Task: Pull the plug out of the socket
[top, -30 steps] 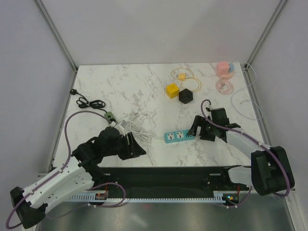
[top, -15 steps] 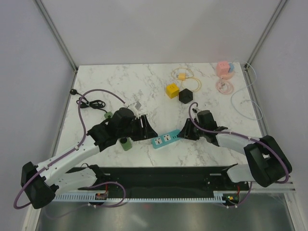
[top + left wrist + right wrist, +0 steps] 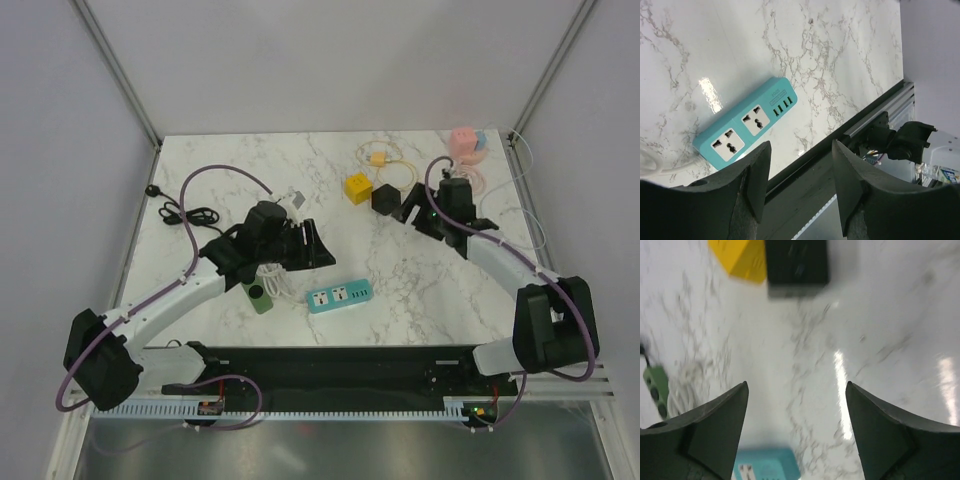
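Note:
The teal power strip lies near the table's front edge; in the left wrist view both its round sockets are empty. A green power strip with a black cable lies just left of it, under my left arm, apart from the strip. It shows blurred in the right wrist view. My left gripper hangs open and empty above and behind the strip. My right gripper is open and empty beside the black cube, far from the strip.
A yellow cube stands next to the black cube. A yellow cable and a pink charger with cable lie at the back right. A black cable lies at the left. The black front rail borders the table.
My right arm has left the strip's right end and swung back to the black cube. My left gripper has lifted away from the strip's left end. The strip has shifted slightly.

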{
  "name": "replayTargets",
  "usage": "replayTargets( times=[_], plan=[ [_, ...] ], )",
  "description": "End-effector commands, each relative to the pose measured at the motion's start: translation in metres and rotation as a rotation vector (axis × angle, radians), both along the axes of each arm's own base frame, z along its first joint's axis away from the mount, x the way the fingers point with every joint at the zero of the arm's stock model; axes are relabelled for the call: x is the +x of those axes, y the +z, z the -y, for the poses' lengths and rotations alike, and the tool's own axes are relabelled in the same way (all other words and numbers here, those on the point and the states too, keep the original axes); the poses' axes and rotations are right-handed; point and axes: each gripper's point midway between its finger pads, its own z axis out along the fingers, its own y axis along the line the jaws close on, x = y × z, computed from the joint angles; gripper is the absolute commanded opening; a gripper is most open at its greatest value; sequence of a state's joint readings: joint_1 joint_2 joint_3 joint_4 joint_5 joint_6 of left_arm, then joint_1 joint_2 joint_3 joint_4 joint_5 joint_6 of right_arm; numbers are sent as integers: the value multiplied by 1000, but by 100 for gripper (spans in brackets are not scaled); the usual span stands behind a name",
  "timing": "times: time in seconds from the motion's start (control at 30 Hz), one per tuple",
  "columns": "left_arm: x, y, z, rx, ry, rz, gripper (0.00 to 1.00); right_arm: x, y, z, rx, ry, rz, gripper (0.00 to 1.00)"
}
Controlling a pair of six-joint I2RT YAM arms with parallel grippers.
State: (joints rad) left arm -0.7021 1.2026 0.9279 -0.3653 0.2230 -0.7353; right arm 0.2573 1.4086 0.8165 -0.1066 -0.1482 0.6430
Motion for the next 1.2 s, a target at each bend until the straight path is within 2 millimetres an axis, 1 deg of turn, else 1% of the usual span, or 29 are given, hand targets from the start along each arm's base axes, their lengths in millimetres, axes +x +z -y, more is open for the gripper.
replayTargets(
  times=[0.0, 0.03, 0.07, 0.1, 0.13, 0.17, 0.2, 0.23, 0.27, 0.3, 0.33, 0.37, 0.4, 0.43, 0.47, 0.5, 0.53, 0.6, 0.7, 0.9, 0.97, 1.03, 1.07, 1.1, 1.17],
  plan=[
    [-6, -1, 11, -45, -93, 27, 59, 51, 21, 70, -175, -181, 59, 91],
    [-10, -2, 14, -62, -111, 20, 58, 63, 11, 81, -197, -212, 32, 91],
    [-14, -9, 12, -58, -114, 6, 58, 76, 12, 105, -226, -278, 34, 92],
    [-16, -10, 11, -61, -119, 1, 58, 97, 29, 115, -240, -305, 79, 92],
    [-18, -11, 11, -62, -125, -1, 58, 109, 14, 131, -265, -332, 45, 92],
    [-21, -11, 8, -61, -127, 5, 58, 122, 15, 140, -289, -347, 53, 92],
    [-22, -11, 7, -58, -130, 17, 58, 143, 33, 146, -299, -358, 100, 91],
    [-21, -11, 4, -50, -124, 24, 59, 155, 16, 149, -338, -330, 77, 91],
    [-23, -11, 2, -43, -126, 26, 59, 165, 13, 150, -359, -315, 84, 89],
    [-23, -8, 1, -42, -128, 38, 59, 184, 27, 154, -369, -313, 125, 89],
    [-23, -8, 1, -41, -134, 37, 59, 193, 3, 164, -399, -288, 85, 88],
    [-23, -3, 2, -46, -142, 41, 59, 201, -1, 164, -401, -270, 84, 86],
    [-23, -1, 3, -47, -153, 48, 59, 216, 9, 167, -408, -279, 109, 86],
    [-25, 2, 5, -55, -172, 45, 60, 217, -14, 169, -423, -273, 55, 86],
    [-24, 8, 7, -63, -183, 54, 60, 221, -18, 171, -432, -273, 46, 85],
    [-23, 9, 7, -62, -193, 55, 60, 230, -12, 174, -437, -283, 60, 86],
    [-23, 13, 9, -69, -205, 61, 60, 229, -26, 179, -466, -290, 23, 86],
    [-24, 13, 8, -59, -217, 61, 60, 231, -30, 184, -493, -299, 10, 85],
    [-24, 13, 5, -53, -216, 65, 60, 229, -33, 194, -538, -326, -12, 85],
    [-26, 7, -1, -48, -200, 56, 60, 215, -49, 207, -601, -338, -79, 85],
    [-28, 7, -3, -50, -199, 53, 60, 212, -51, 207, -604, -335, -88, 81],
    [-30, 6, -3, -52, -197, 50, 60, 211, -50, 209, -595, -341, -86, 81],
    [-30, 8, -4, -57, -195, 53, 60, 212, -50, 209, -593, -341, -85, 80],
    [-31, 7, -4, -54, -193, 53, 60, 213, -55, 207, -585, -332, -93, 80],
    [-32, 4, -5, -51, -191, 43, 60, 218, -57, 209, -572, -334, -87, 78]
  ],
)
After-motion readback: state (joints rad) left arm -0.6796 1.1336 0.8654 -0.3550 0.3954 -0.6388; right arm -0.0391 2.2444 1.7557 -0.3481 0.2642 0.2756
